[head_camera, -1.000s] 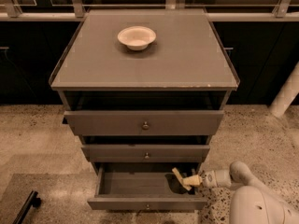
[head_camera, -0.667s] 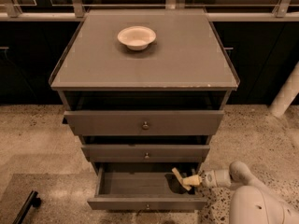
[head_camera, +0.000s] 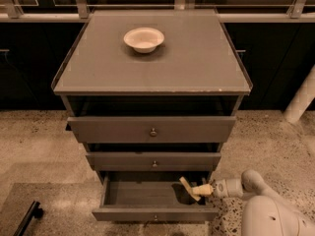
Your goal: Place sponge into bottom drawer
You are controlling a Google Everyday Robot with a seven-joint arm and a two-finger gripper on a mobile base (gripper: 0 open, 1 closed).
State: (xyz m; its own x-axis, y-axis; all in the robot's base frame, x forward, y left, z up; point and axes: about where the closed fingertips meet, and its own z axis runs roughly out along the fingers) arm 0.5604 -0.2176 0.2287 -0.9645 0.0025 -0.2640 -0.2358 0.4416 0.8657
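The bottom drawer (head_camera: 129, 213) of the grey cabinet is pulled out, and its dark grey floor shows. My gripper (head_camera: 191, 187) reaches in from the right over the drawer's right end, with its pale tip just above the floor. A dark patch (head_camera: 180, 194) lies on the drawer floor right under the tip. I cannot tell whether it is the sponge or shadow. No green and yellow sponge shows clearly anywhere else.
The top drawer (head_camera: 152, 130) and the middle drawer (head_camera: 153, 161) stand slightly open above. A white bowl (head_camera: 143, 38) sits on the cabinet top. My white arm (head_camera: 268, 210) fills the lower right. A dark bar (head_camera: 27, 219) lies on the floor at lower left.
The gripper stays at the drawer's right end. The dark thing seen at its tip before still shows there, and the pale tip now stands out.
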